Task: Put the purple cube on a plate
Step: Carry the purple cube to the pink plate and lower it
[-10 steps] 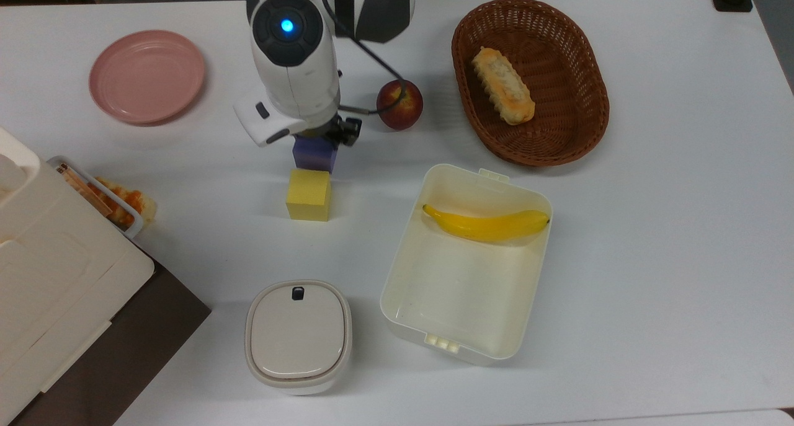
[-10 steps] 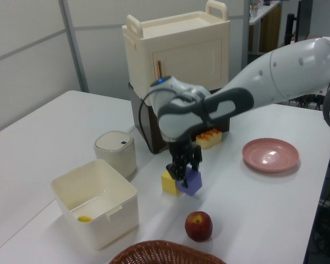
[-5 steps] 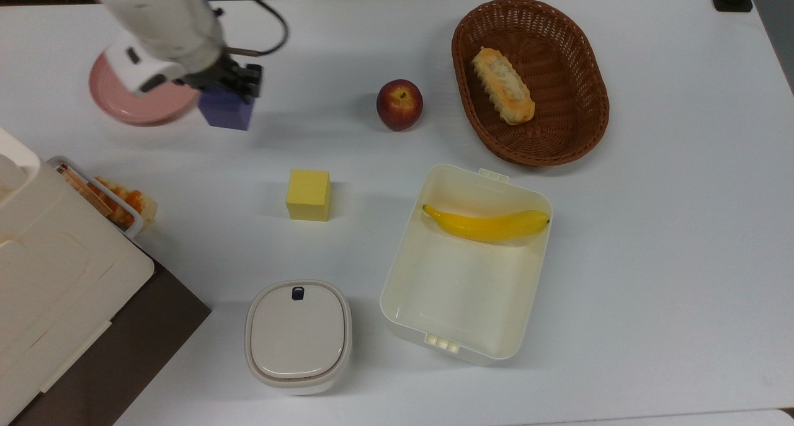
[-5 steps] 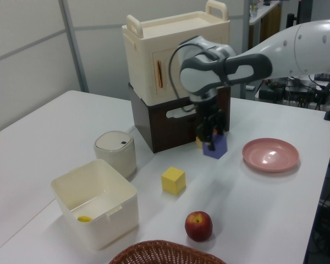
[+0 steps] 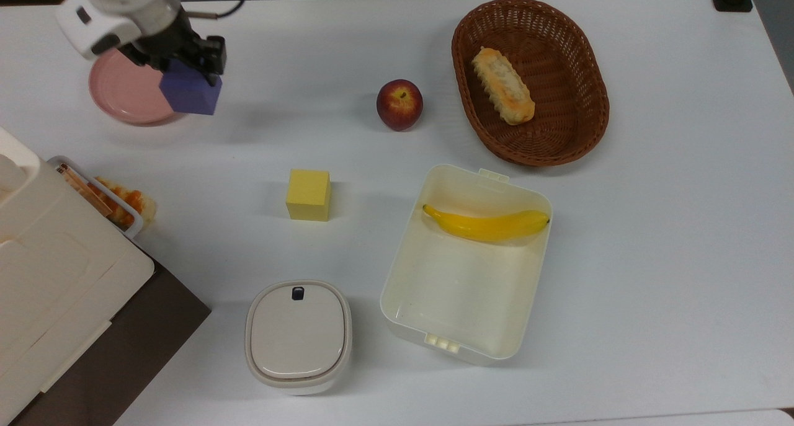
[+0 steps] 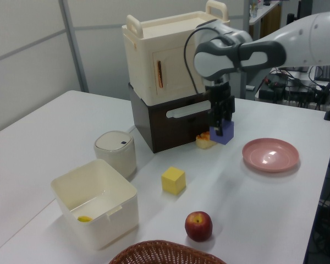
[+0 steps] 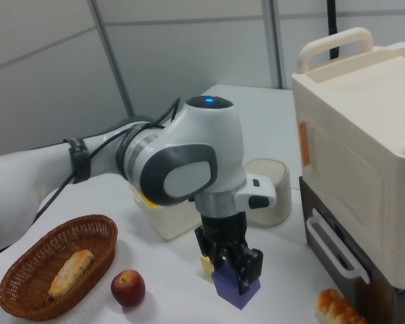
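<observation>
Above the table (image 5: pixel 651 240), at the top view's far left: gripper (image 5: pixel 186 57) clamped on purple cube (image 5: pixel 191 92).
Held clear of the surface, overlapping right rim of plate (image 5: pixel 124 94); well apart from yellow cube (image 5: pixel 308 194) and apple (image 5: pixel 399 104).

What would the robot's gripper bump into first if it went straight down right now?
Probably the plate, or the table beside its rim. The gripper holds the purple cube over that edge; depth is unclear.

Matte purple cube (image 5: pixel 189 92), glossy pink plate (image 5: pixel 121 91), wicker basket (image 5: pixel 577 128).
</observation>
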Controlling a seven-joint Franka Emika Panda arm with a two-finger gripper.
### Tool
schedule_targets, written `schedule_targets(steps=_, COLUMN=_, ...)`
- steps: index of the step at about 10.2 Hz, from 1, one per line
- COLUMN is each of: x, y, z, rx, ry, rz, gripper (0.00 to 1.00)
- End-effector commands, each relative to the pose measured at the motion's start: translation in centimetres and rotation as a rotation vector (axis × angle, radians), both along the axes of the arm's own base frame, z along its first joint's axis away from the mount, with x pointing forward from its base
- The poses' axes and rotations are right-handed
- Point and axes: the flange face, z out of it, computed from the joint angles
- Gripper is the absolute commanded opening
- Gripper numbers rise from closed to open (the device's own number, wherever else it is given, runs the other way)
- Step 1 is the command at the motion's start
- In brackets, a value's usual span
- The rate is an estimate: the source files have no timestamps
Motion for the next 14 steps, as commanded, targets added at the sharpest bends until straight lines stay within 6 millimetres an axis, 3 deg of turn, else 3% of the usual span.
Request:
schedule_targets(steps=1, x=-4.5, y=-1.1, z=-0.9, rx=-0.002, ry=-0.070, rz=0.051, gripper=0.00)
schedule_targets(steps=2, x=-5.5, y=-2.5, z=-2.0, rx=-0.006, ry=-0.066, rz=0.064, gripper=0.00)
schedule_targets(steps=6, x=-9.6, y=-12.2, z=-7.4, rx=0.024, ry=0.045, rz=0.116, gripper=0.03)
schedule_targets(steps=7, x=-9.9, y=-13.4, z=-8.8, rx=0.025, ry=0.064, rz=0.113, gripper=0.03)
schedule_targets(steps=8, x=-9.3, y=-13.6, z=-9.7, rx=0.019, ry=0.060, rz=0.111, gripper=0.13)
schedule_targets(steps=9, x=-9.2, y=-13.7, z=-10.0, rx=0.019, ry=0.062, rz=0.115, gripper=0.60)
schedule_targets(steps=10, x=-8.9, y=-13.9, z=-9.2, rx=0.002, ry=0.056, rz=0.120, gripper=1.00)
schedule_targets(steps=12, x=-7.4, y=-12.5, z=-6.9, rx=-0.002, ry=0.055, rz=0.135, gripper=1.00)
schedule_targets(steps=14, x=-4.5, y=-8.4, z=-1.4, rx=0.011, ry=0.095, rz=0.191, gripper=1.00)
